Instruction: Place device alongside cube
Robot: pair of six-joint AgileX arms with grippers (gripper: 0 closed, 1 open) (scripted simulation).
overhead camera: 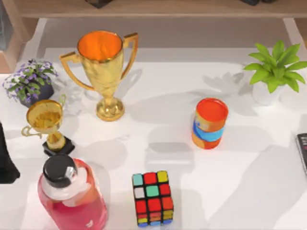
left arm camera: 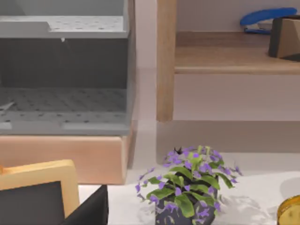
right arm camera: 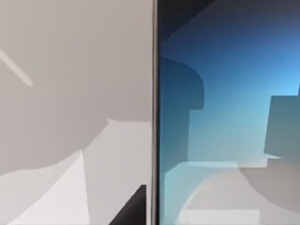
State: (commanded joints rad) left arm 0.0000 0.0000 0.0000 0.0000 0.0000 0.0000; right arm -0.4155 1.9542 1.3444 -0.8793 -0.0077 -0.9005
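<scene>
Device seen against the white table, close beneath the right wrist camera, right gripper's grip cannot be told, cube at the front middle, left arm at the table's left edge, its grip unclear

Place: a rendered office or study corner, not a kitchen or workshop.
Surface: a white desk set against a pale wall.
Shelving: a wooden shelf above the desk carries a blue stapler; a grey perforated rack stands beside it.
Display pieces: a large gold trophy and a smaller trophy (the sort kept on a work desk).
Greenery: a purple-flowered pot plant and a green pot plant.
</scene>
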